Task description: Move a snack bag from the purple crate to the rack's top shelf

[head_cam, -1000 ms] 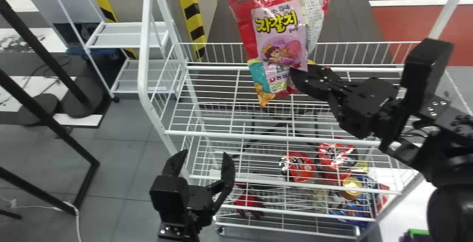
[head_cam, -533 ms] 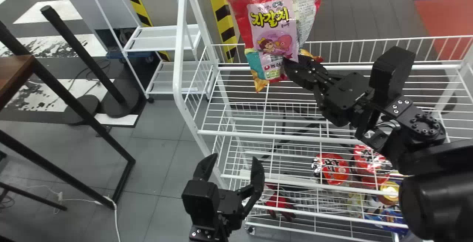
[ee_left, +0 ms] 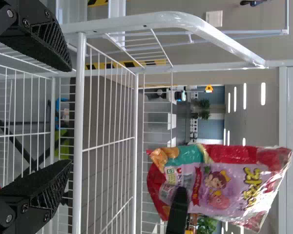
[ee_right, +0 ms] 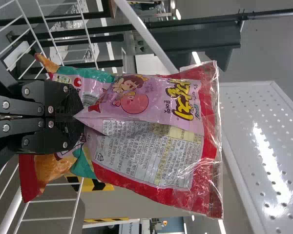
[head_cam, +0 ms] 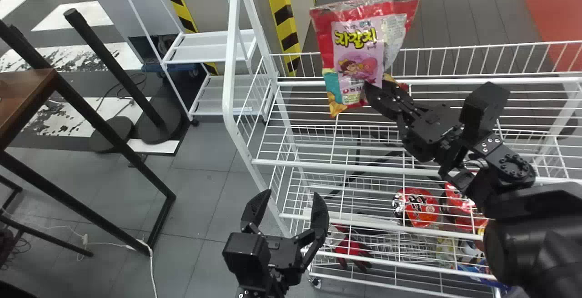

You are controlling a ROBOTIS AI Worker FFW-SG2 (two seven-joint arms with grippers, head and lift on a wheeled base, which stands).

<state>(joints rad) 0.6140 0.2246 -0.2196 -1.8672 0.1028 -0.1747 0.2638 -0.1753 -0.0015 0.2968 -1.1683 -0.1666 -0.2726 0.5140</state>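
Observation:
My right gripper (head_cam: 375, 93) is over the white wire rack's top shelf (head_cam: 313, 165), shut on the lower part of the snack bag (head_cam: 359, 52), which stands up from it. In the right wrist view the right gripper (ee_right: 78, 117) pinches the red and pink snack bag (ee_right: 151, 131) together between its fingers. My left gripper (head_cam: 285, 200) stands open and empty in front of the rack's left front post. The left wrist view has the left gripper (ee_left: 71, 114) with its fingers apart, and the snack bag (ee_left: 219, 183) farther off.
Red packs (head_cam: 418, 207) and a red glove (head_cam: 350, 248) lie on lower shelves. White end rails (head_cam: 232, 47) rise at the rack's left. A brown table (head_cam: 22, 98) with black legs stands at far left, a small white cart (head_cam: 213, 45) behind.
The head view has swung leftward, so the rack sits farther right in it. Over the last half second my right arm and the bag have come lower in view. The bag stays gripped.

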